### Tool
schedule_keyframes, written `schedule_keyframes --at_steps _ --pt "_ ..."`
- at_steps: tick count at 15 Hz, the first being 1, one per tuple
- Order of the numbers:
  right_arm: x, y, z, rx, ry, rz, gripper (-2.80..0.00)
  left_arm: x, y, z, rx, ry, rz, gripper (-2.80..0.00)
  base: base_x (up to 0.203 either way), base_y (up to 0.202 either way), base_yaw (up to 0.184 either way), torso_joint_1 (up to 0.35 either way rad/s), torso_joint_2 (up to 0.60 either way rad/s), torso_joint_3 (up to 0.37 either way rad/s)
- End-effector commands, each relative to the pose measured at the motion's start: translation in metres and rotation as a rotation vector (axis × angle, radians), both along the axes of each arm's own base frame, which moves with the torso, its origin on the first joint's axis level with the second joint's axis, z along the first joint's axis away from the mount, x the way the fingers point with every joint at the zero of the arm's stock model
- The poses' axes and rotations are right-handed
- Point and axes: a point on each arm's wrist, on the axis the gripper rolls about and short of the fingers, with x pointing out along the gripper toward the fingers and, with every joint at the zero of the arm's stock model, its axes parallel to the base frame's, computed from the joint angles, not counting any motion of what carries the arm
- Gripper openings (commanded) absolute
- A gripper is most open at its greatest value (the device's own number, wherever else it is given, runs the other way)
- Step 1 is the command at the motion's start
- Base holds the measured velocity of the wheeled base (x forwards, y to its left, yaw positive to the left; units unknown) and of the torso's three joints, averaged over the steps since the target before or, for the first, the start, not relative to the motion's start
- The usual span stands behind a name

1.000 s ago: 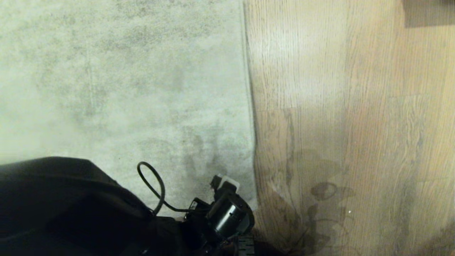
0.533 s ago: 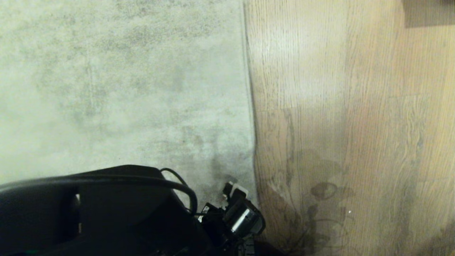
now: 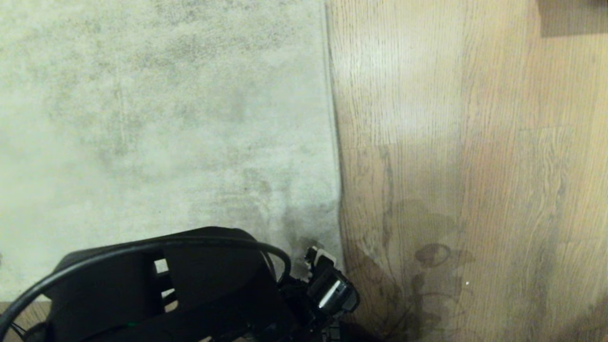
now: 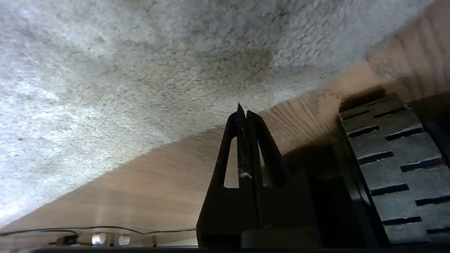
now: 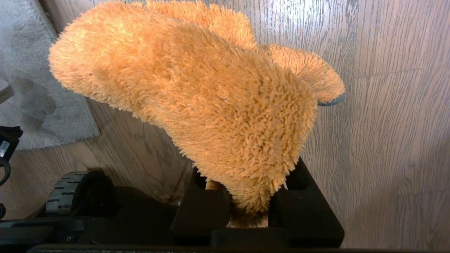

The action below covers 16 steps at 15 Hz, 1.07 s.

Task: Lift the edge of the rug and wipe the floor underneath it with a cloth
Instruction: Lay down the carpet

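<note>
Nearest, the left tool [image 4: 242, 112], fingers pressed together and holding nothing, sits low over the floor [image 3: 475, 166] just beside the rug edge [image 3: 335, 142], near the rug's corner. Right tool [image 5: 246, 207] is clamped on the fluffy orange cloth [image 5: 211, 95], held above bare floor, to the right of the rug edge. Farther out, the rug lies flat w/ planks alongside.

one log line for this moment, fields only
left tool: shut, empty, by rug edge | right tool: shut on cloth, above floor | rug: flat, not lifted
</note>
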Motion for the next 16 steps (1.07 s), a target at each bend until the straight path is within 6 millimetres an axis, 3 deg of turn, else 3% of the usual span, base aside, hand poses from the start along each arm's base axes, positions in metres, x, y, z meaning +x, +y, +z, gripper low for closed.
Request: schedule_keyframes --at_steps 1,7,16 --pt "0.000 0.000 0.000 0.000 0.001 0.000 -2.80 0.001 0.001 0.004 0.002 -0.023 0.017 -2.80 0.000 0.000 0.000 0.000 0.00 0.000" --pt "0.000 0.000 0.000 0.000 0.001 0.000 -2.80 0.016 0.008 0.008 0.000 -0.048 0.068 -2.80 0.000 0.000 0.000 0.000 0.00 0.000" --pt "0.000 0.000 0.000 0.000 0.001 0.000 -2.80 0.032 -0.007 0.000 -0.028 -0.067 0.078 -2.80 0.000 0.000 0.000 0.000 0.00 0.000"
